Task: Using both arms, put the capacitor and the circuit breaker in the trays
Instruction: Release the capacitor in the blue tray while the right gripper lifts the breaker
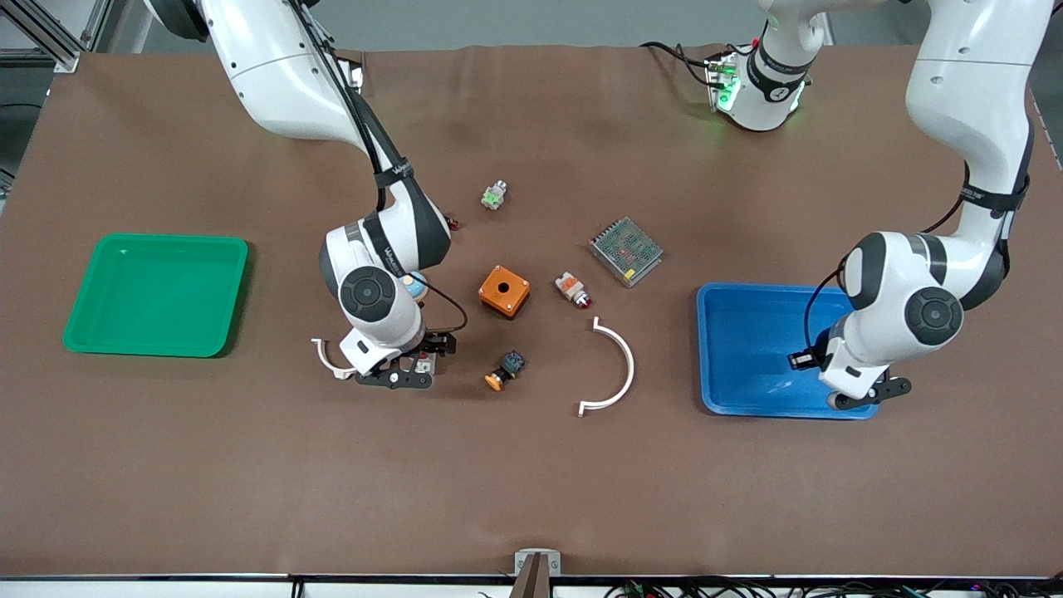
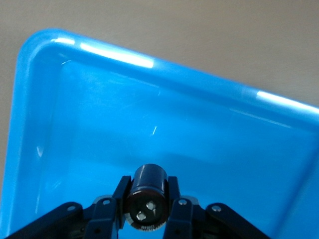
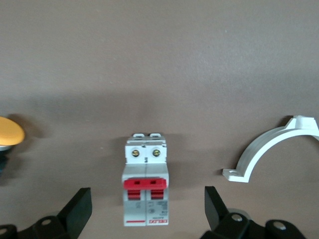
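The capacitor (image 2: 147, 195), a small black cylinder with two metal pins on its end, is held between the fingers of my left gripper (image 2: 147, 203). That gripper (image 1: 864, 397) hangs over the blue tray (image 1: 707, 349), near the tray's middle; the tray's wall also shows in the left wrist view (image 2: 30, 99). The circuit breaker (image 3: 145, 186), white with red levers, lies flat on the table. My right gripper (image 3: 147, 209) is open, low over it, with one finger on each side and gaps between. In the front view the breaker (image 1: 425, 363) shows beside the right gripper (image 1: 405, 375).
A green tray (image 1: 158, 239) lies at the right arm's end. An orange box (image 1: 503, 291), a white-and-orange part (image 1: 573, 288), a grilled metal module (image 1: 625, 251), a black-and-blue switch (image 1: 504, 371), a large white arc (image 1: 614, 365) and a small white clip (image 1: 328, 357) lie mid-table.
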`<state>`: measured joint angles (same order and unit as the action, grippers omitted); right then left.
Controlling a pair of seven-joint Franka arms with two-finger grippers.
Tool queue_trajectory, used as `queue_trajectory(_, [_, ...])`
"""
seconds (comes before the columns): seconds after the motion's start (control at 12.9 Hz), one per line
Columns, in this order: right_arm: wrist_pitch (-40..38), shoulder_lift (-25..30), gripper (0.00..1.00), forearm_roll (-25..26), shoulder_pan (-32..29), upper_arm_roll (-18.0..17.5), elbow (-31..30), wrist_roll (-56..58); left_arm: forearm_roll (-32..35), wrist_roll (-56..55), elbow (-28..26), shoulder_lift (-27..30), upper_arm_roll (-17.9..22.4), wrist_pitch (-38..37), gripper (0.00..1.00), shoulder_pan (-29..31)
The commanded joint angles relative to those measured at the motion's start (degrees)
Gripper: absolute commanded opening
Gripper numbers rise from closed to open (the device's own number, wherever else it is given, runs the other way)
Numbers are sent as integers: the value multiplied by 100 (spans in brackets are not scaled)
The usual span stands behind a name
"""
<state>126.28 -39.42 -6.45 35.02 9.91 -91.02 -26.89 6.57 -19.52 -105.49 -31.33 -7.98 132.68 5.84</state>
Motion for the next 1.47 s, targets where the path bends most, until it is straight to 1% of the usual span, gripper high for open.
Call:
queue_trajectory(0.0, [168,-144,100,-137,-5,-15,-12,-62,91,176,-200,-30,-89,153,6,162])
queue_trajectory(0.15, [221,-241,100,-207,4,-24,-12,-62,91,194,-192,-145,-89,188,11,233])
queue_trajectory(0.23, [239,-267,100,-399,13,-24,-12,-62,91,194,-191,-154,-89,214,16,233])
queue_trajectory(0.31, [248,-302,100,-506,22,-24,-12,-45,91,194,-191,-146,-98,215,34,233])
queue_trajectory(0.39, [265,-329,94,-515,48,-24,-12,-44,91,194,-183,-128,-98,215,72,216])
queue_trajectory(0.46, [257,-329,82,-515,74,-24,-4,-44,91,203,-157,-58,-98,163,100,216])
queue_trajectory(0.54, [213,-320,45,-515,83,-24,14,-53,82,212,-156,90,-98,127,100,216])
queue_trajectory(0.62, [187,-303,31,-515,83,-15,40,-36,82,212,-156,344,-98,-65,100,224])
queue_trajectory(0.7, [186,-285,20,-515,75,-15,67,8,82,255,-139,756,-98,-406,100,259])
queue_trajectory(0.85, [178,-224,13,-524,40,-15,137,-1,82,491,19,1416,-98,-838,100,347])
queue_trajectory(1.01, [-49,-58,11,-516,-74,20,295,52,82,1009,63,1874,-98,-980,100,339])
queue_trajectory(1.08, [-321,30,11,-472,-223,29,391,104,82,1064,63,2067,-107,-1015,100,339])
queue_trajectory(1.16, [-671,205,11,-463,-355,38,409,340,82,1090,81,2269,-116,-1242,100,321])
queue_trajectory(1.24, [-1110,338,11,-463,-617,38,375,595,90,1099,177,2419,-124,-1462,100,304])
queue_trajectory(1.39, [-1718,619,11,-463,-1170,38,279,1130,82,1108,458,2701,-326,-2137,100,321])
